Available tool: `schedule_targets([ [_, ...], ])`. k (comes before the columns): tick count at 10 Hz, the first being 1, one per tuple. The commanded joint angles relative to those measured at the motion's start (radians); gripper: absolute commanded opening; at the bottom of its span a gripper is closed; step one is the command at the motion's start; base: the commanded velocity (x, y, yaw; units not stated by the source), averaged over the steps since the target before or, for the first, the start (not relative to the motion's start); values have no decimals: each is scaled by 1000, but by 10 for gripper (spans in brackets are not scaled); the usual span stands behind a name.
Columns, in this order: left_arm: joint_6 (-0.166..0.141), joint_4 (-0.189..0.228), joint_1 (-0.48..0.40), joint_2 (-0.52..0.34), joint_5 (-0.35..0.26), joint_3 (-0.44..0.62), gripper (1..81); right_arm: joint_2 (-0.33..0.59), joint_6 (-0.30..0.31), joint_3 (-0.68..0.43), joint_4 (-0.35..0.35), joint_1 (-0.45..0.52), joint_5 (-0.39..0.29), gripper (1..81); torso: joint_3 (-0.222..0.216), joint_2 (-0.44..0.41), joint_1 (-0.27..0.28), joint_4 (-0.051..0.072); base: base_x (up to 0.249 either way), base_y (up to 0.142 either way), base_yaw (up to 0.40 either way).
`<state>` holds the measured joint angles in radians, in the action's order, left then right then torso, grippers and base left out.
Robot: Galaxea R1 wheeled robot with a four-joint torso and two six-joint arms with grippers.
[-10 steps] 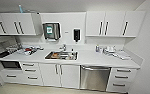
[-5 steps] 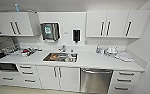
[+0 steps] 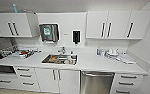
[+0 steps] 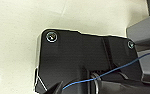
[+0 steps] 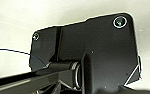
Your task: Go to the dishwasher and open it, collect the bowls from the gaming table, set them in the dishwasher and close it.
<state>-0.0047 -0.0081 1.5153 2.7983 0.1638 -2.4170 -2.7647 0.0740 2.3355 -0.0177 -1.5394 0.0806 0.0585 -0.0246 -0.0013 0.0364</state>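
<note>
The dishwasher [image 3: 97, 82] is a brushed steel front with a horizontal bar handle, built in under the white counter right of the sink, in the lower middle-right of the head view. Its door is shut. The bowls and the gaming table are out of view. In both wrist views the robot's own dark plate hangs over pale floor, and I cannot make out the fingers.
A white counter [image 3: 91, 62] runs across the kitchenette with a steel sink [image 3: 60, 59] holding items. White drawers [image 3: 127, 83] flank the dishwasher on the right, cabinet doors [image 3: 58, 81] on the left. Upper cabinets, a paper-towel dispenser [image 3: 49, 32] and a soap dispenser [image 3: 76, 37] line the wall. Dishes [image 3: 111, 53] sit at the counter's right.
The whole head picture has shifted and grown slightly: the camera has moved closer to the counter, and the dishwasher now sits nearer the picture's lower edge.
</note>
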Motion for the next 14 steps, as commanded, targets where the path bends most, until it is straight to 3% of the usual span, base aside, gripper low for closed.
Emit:
schedule_targets([
  [1, -1, -4, -39, -15, -50, 4, 811, 17, -2, -9, -4, 40, -53, 811, 0, 0, 1, 0, 134, 0, 0],
  [14, -1, -3, -33, -14, -50, 7, 811, 12, -2, -9, -5, 34, -53, 811, 0, -1, 1, 0, 111, 0, 0],
])
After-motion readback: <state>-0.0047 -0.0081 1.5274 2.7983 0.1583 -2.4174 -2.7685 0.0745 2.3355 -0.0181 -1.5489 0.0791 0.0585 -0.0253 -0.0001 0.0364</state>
